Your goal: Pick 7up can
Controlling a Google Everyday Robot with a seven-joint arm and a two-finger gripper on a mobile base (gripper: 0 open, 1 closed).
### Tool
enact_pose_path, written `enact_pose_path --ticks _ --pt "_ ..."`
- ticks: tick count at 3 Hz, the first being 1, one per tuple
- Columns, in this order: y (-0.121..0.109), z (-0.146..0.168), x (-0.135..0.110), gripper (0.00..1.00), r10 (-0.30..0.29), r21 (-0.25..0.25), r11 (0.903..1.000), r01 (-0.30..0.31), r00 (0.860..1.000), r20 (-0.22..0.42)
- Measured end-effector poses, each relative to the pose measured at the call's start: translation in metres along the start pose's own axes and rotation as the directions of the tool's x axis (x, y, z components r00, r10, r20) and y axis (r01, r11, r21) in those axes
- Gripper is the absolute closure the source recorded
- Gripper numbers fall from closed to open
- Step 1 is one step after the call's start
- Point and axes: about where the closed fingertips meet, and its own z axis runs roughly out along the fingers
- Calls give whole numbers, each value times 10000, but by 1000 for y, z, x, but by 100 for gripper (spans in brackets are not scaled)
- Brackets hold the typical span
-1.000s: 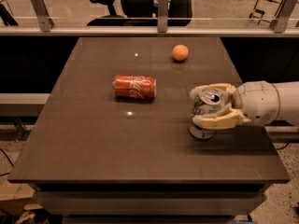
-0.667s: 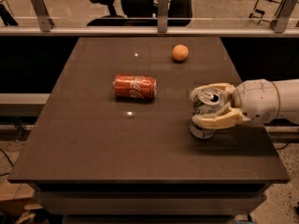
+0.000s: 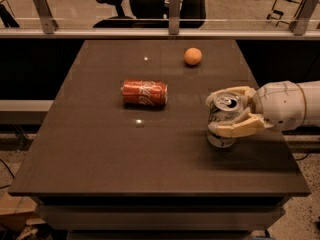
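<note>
The 7up can point(image 3: 221, 117), silver with a shiny pull-tab top, stands upright at the right side of the dark table point(image 3: 100, 149). My gripper point(image 3: 211, 115) reaches in from the right edge. Its two cream fingers point(image 3: 235, 130) lie against the far and near sides of the can, closed on it. The can's base is at or just above the table top; I cannot tell which.
A red Coca-Cola can point(image 3: 144, 93) lies on its side near the table's middle. An orange point(image 3: 192, 56) sits at the back right. A railing with posts point(image 3: 174, 14) and an office chair point(image 3: 125, 6) stand behind the table.
</note>
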Motion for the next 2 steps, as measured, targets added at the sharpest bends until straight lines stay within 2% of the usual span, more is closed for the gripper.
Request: enact_pose_path --ticks 2 --pt "0 -12 -22 100 -304 142 9994 313 9978 -595"
